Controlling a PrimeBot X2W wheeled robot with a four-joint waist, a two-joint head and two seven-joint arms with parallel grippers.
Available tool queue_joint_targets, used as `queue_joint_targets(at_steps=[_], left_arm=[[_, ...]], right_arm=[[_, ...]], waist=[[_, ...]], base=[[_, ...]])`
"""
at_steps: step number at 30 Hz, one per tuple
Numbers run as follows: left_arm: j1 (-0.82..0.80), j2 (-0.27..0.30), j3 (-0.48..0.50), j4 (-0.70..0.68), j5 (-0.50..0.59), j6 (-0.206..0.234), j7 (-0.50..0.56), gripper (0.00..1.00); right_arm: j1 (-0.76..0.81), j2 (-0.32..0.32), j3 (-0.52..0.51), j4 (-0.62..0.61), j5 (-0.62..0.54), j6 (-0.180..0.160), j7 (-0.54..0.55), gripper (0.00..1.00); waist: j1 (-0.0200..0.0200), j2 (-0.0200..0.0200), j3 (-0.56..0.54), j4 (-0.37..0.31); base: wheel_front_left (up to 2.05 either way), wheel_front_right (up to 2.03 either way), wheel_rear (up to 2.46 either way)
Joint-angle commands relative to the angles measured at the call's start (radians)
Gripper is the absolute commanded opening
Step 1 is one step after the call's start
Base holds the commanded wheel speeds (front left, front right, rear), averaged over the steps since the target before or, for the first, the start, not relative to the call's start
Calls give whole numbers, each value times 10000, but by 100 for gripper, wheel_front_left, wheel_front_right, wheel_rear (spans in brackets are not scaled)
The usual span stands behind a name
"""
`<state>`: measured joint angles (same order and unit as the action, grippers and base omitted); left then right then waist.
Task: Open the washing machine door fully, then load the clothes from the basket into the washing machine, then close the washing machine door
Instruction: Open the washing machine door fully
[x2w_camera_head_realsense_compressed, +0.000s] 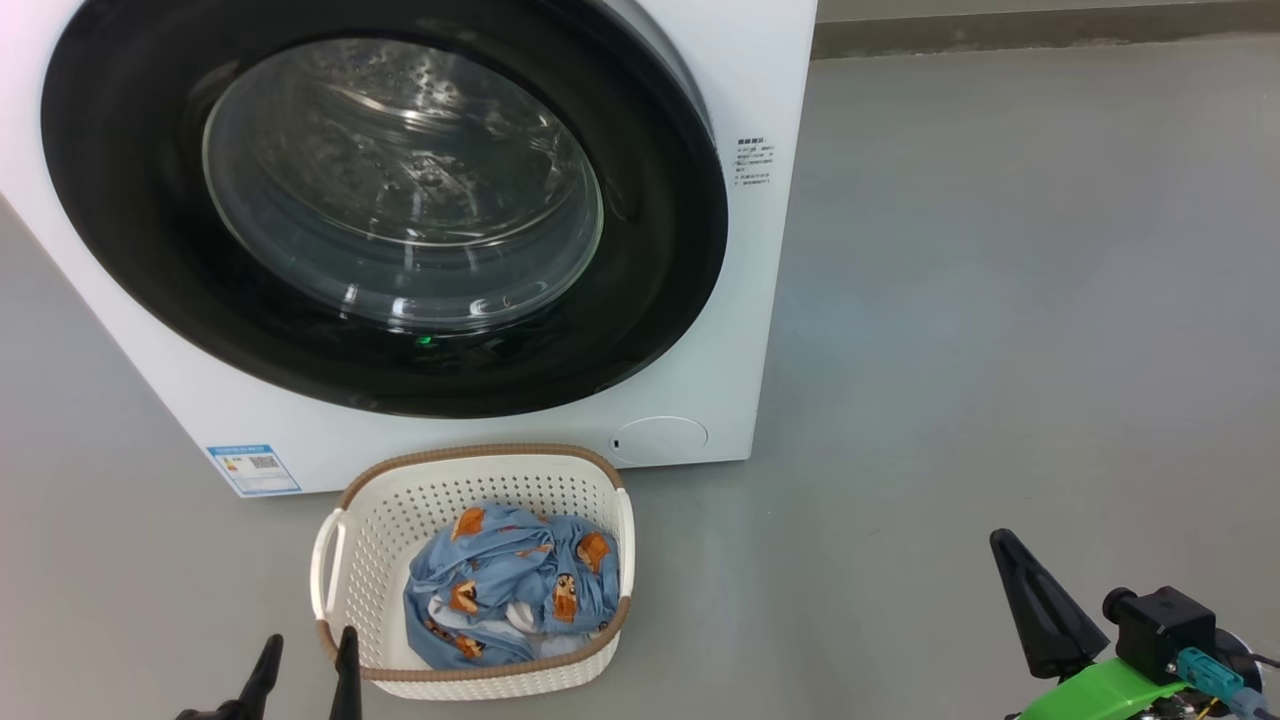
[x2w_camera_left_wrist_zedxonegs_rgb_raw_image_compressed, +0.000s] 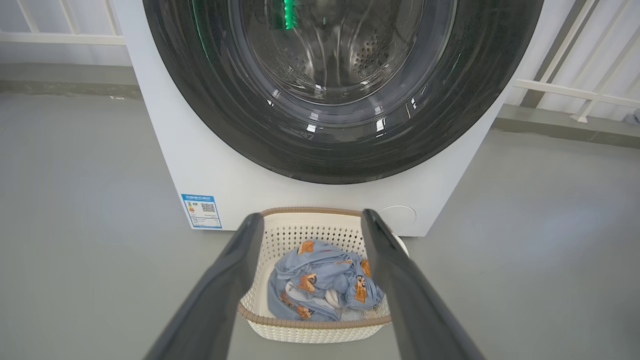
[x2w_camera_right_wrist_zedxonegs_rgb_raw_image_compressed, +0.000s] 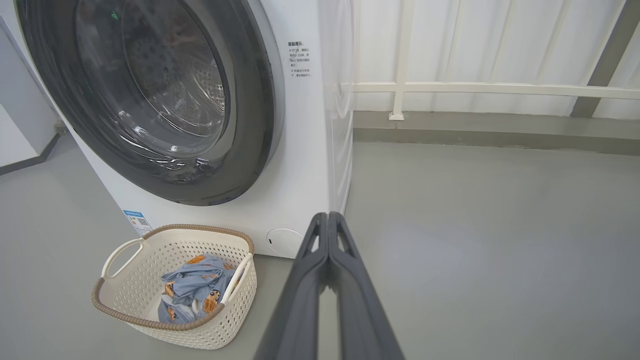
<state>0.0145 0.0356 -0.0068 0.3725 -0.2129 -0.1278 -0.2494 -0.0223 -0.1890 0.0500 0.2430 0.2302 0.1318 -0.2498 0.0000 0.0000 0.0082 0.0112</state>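
Note:
The white washing machine (x2w_camera_head_realsense_compressed: 770, 80) stands on the floor with its round black washing machine door (x2w_camera_head_realsense_compressed: 385, 205) closed flat against the front. Right before it sits the cream basket (x2w_camera_head_realsense_compressed: 375, 520) holding the light blue bear-print clothes (x2w_camera_head_realsense_compressed: 515, 585). My left gripper (x2w_camera_head_realsense_compressed: 305, 665) hovers open at the basket's near left corner; in the left wrist view the left gripper (x2w_camera_left_wrist_zedxonegs_rgb_raw_image_compressed: 312, 220) frames the clothes (x2w_camera_left_wrist_zedxonegs_rgb_raw_image_compressed: 322, 282). My right gripper (x2w_camera_right_wrist_zedxonegs_rgb_raw_image_compressed: 327, 217) is shut on nothing, off to the right over bare floor; in the head view the right gripper (x2w_camera_head_realsense_compressed: 1005, 545) shows as a single dark point.
Grey floor (x2w_camera_head_realsense_compressed: 1000, 300) spreads wide to the right of the machine. A white railing (x2w_camera_right_wrist_zedxonegs_rgb_raw_image_compressed: 475, 89) with pale curtain runs along the back wall. A blue label sticker (x2w_camera_head_realsense_compressed: 253, 468) and a round cover (x2w_camera_head_realsense_compressed: 660, 438) sit low on the machine's front.

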Motion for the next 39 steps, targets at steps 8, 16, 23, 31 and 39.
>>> queue_joint_targets(at_steps=[8, 16, 23, 31, 39], left_arm=[[-241, 160, 354, -321, 22, -29, -124, 100], [-347, 153, 315, -317, -11, -29, -124, 100], [-421, 150, 321, -319, -29, -29, -124, 100], [-429, 149, 277, -348, -18, -29, -124, 100], [-425, 202, 247, -420, -37, -29, -124, 100]], right_arm=[[-259, 62, 478, -350, 1314, -11, -120, 0], [-423, 427, 282, 48, 5755, -11, -120, 0], [-867, -10, 135, 575, 9943, -11, -120, 0], [-1162, -938, -390, 888, 13275, -11, 440, 0], [-1467, -1232, -1618, 1321, 14759, -11, 2439, 0]], waist=[[0, 0, 64, -68], [0, 0, 187, -23], [0, 0, 354, 47], [0, 0, 453, 183], [0, 0, 758, 254]], base=[[0, 0, 0], [0, 0, 0], [0, 0, 0], [0, 0, 0], [0, 0, 0]])
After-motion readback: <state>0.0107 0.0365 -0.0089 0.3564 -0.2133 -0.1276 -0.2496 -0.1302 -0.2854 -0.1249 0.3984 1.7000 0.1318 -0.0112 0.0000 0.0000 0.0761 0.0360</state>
